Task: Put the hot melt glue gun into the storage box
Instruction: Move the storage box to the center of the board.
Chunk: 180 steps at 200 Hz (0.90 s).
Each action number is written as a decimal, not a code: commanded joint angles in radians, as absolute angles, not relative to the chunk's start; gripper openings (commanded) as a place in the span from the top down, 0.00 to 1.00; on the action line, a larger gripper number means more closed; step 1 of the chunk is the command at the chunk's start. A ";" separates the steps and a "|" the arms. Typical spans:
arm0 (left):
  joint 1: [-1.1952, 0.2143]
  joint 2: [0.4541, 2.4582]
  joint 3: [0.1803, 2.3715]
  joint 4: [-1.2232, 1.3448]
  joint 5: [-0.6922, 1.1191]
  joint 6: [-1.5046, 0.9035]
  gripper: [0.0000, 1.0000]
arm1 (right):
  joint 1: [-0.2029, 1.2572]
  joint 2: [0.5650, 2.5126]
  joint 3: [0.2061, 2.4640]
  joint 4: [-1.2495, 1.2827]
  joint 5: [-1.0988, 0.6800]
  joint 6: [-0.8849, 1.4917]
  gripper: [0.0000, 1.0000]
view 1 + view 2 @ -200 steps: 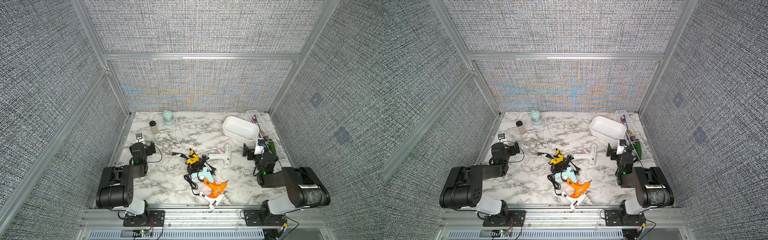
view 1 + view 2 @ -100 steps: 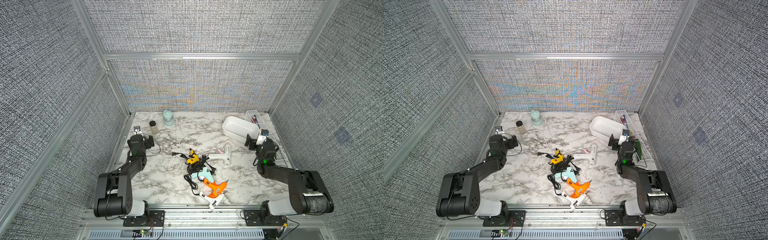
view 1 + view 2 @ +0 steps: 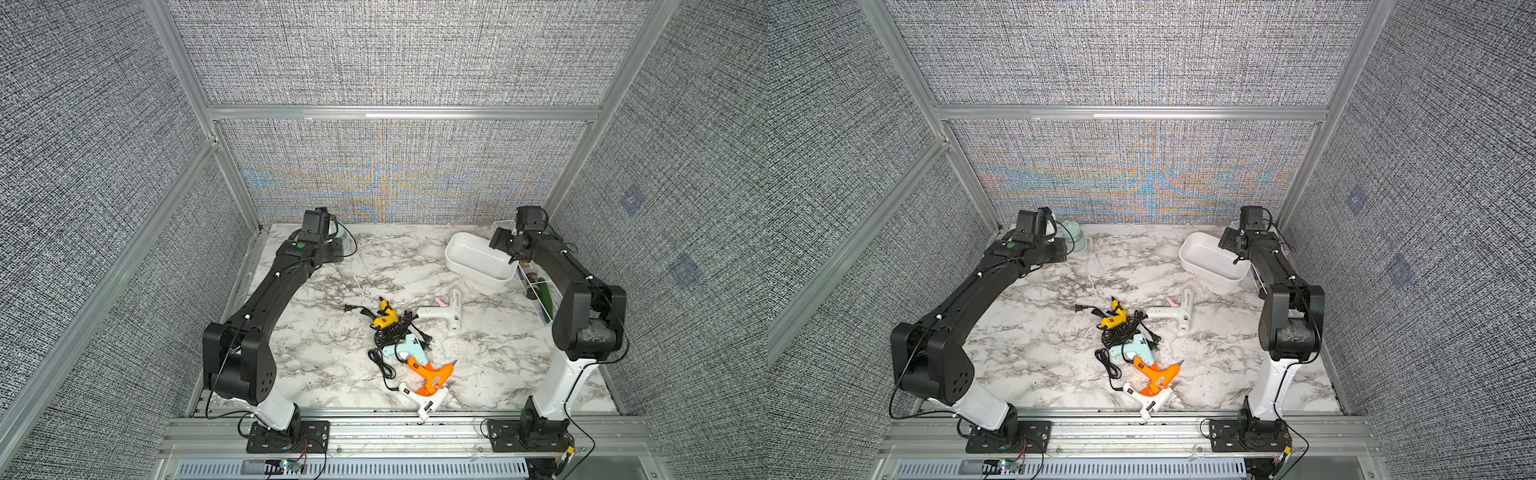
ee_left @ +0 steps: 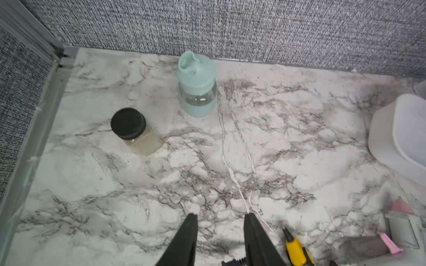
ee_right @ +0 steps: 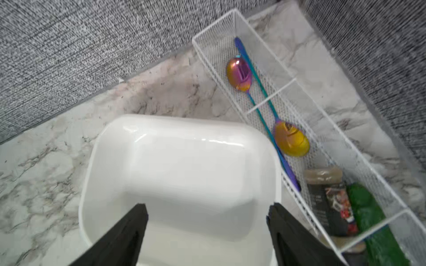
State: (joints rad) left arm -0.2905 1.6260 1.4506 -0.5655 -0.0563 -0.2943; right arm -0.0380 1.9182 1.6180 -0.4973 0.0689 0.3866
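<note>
Hot melt glue guns [image 3: 430, 374], five plastic ones in white, orange, pale blue and yellow, lie heaped at the centre of the marble bench [image 3: 324, 332], not yet boxed. They are tangled in black cords [image 3: 380, 361], so lifting one could drag its neighbours. At eleven o'clock the left fingers [image 4: 189, 228] stand slightly apart, empty. At one o'clock the right fingers [image 5: 129, 225] gape, empty, over the white rounded plastic storage box [image 3: 473, 257].

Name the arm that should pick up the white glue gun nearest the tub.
Right. The right gripper hovers over the tub, jaws wide apart, and that white glue gun lies just in front of it. The left gripper is by the teal bottle, farther off.
</note>
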 commanded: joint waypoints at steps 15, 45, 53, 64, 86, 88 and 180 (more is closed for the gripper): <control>-0.331 1.689 1.503 -0.702 -0.030 -0.371 0.73 | -0.083 1.963 1.649 -0.686 -0.018 0.481 0.16; -0.364 1.735 1.559 -0.764 -0.033 -0.362 0.76 | -0.121 1.960 1.593 -0.683 -0.040 0.508 0.17; -0.370 1.739 1.560 -0.768 -0.033 -0.361 0.76 | -0.123 1.953 1.581 -0.684 -0.032 0.507 0.17; -0.375 1.741 1.555 -0.766 -0.036 -0.366 0.75 | -0.128 1.949 1.567 -0.681 -0.032 0.507 0.17; -0.381 1.753 1.551 -0.762 -0.032 -0.367 0.75 | -0.131 1.962 1.546 -0.663 -0.036 0.504 0.19; -0.382 1.754 1.552 -0.763 -0.031 -0.367 0.75 | -0.131 1.964 1.545 -0.661 -0.038 0.504 0.20; -0.386 1.742 1.565 -0.782 -0.060 -0.354 0.84 | -0.172 2.096 1.606 -0.606 -0.058 0.481 0.52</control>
